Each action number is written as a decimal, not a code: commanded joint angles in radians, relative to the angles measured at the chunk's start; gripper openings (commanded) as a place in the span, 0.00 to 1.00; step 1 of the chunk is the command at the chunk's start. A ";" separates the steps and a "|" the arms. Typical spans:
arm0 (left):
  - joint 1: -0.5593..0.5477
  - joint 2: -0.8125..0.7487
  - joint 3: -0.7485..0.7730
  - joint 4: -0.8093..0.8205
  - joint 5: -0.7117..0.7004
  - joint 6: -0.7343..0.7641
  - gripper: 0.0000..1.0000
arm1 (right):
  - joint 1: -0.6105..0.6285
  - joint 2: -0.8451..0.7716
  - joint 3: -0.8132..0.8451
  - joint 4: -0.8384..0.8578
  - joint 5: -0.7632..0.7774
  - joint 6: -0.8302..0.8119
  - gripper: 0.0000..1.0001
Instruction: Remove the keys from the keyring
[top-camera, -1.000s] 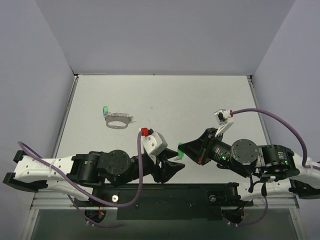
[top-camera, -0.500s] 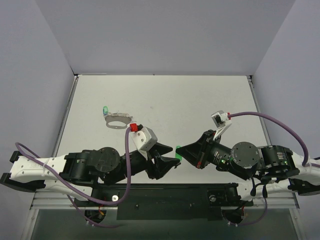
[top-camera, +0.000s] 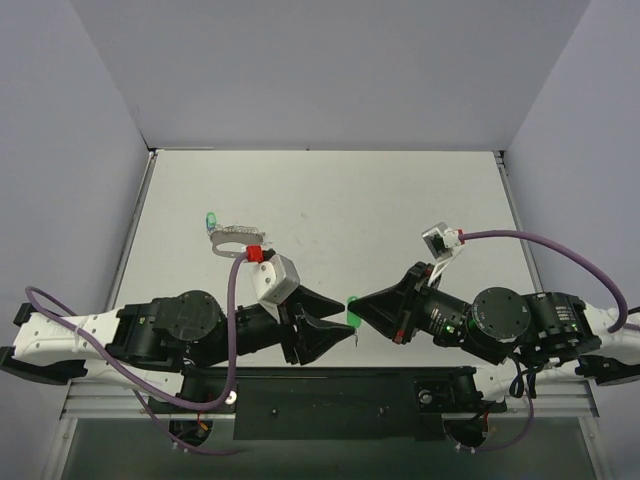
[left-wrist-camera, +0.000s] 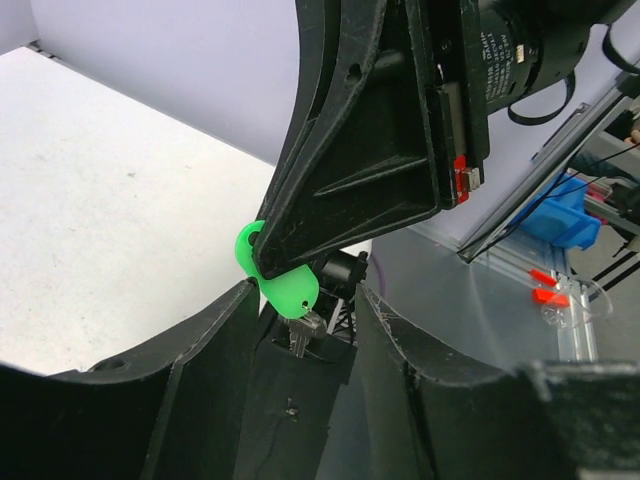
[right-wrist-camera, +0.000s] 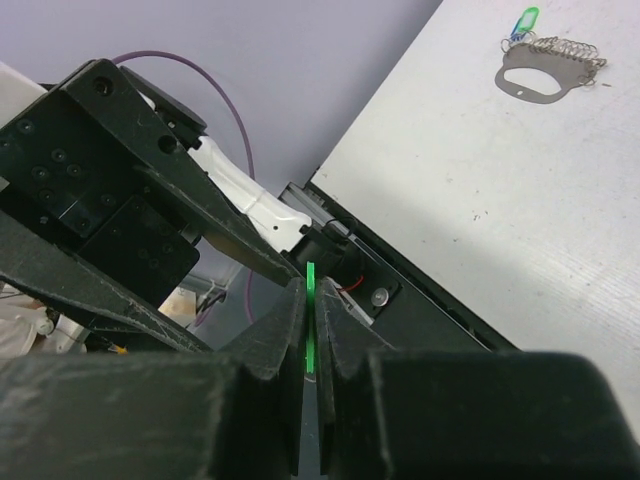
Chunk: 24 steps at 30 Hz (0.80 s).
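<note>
Green plastic marks your progress. One key (top-camera: 353, 313) is clear of the keyring (top-camera: 237, 241) and held edge-on in the air. Your right gripper (top-camera: 361, 304) has its fingers pressed together on the key's head, above the near part of the white table (top-camera: 400, 200). In the left wrist view the key's short silver blade hangs down below the head. It sits in the gap of your left gripper (top-camera: 343, 322), whose fingers are about half open to either side and do not appear to touch it.

The keyring lies flat on the left side of the table, well apart from both grippers. A second green key (top-camera: 211, 220) rests at the left end of its toothed edge. The views do not show whether that key is threaded on.

I'd judge the task partly done. One key is freed but not set down, and the one by the ring probably needs removing.
</note>
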 joint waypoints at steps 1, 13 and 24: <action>-0.004 -0.042 -0.010 0.056 0.044 -0.025 0.53 | 0.021 0.014 0.031 0.081 0.013 -0.034 0.00; -0.004 -0.013 -0.004 0.036 0.079 -0.053 0.53 | 0.055 0.028 0.048 0.100 0.034 -0.056 0.00; -0.004 -0.033 -0.028 0.016 0.055 -0.083 0.68 | 0.084 0.024 0.059 0.114 0.067 -0.076 0.00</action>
